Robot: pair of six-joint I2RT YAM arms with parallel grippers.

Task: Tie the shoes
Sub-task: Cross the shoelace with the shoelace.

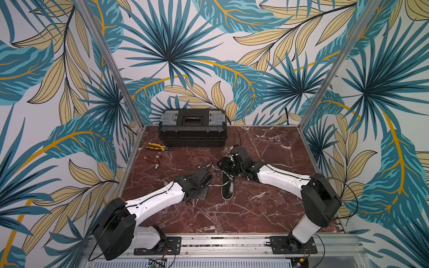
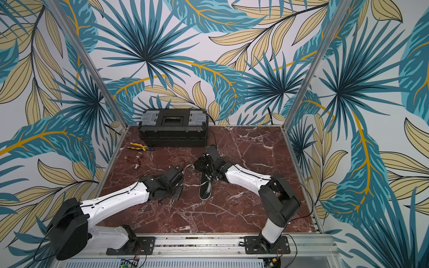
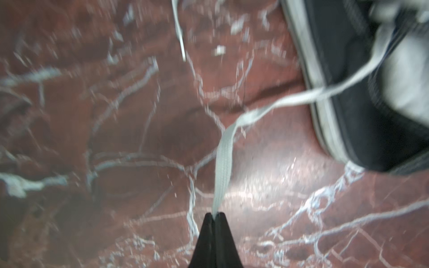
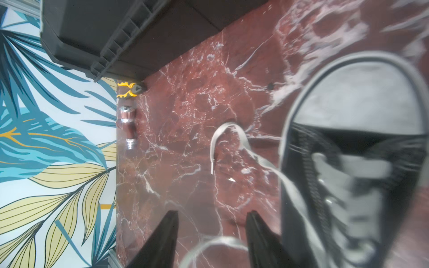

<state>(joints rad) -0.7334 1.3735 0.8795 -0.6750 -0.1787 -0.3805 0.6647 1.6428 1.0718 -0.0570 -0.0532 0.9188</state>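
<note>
The black sneaker (image 1: 227, 189) (image 2: 205, 189), with its white sole edge, lies mid-table in both top views, its heel toward the front edge. My left gripper (image 3: 215, 214) is shut on a flat white lace (image 3: 224, 160) that runs slack from the shoe (image 3: 352, 120). In a top view that gripper (image 1: 208, 185) sits just left of the shoe. My right gripper (image 4: 212, 212) is open over the table beside the toe cap (image 4: 362, 97). A blurred loop of lace (image 4: 216, 241) curves between its fingers, apparently untouched. Another lace end (image 4: 214, 143) lies loose on the marble.
A black toolbox (image 1: 192, 126) stands at the back of the table. Yellow-handled pliers (image 1: 157, 146) and small metal and red fittings (image 1: 154, 160) lie at the back left. Patterned walls and aluminium posts enclose the marble table (image 1: 267, 208).
</note>
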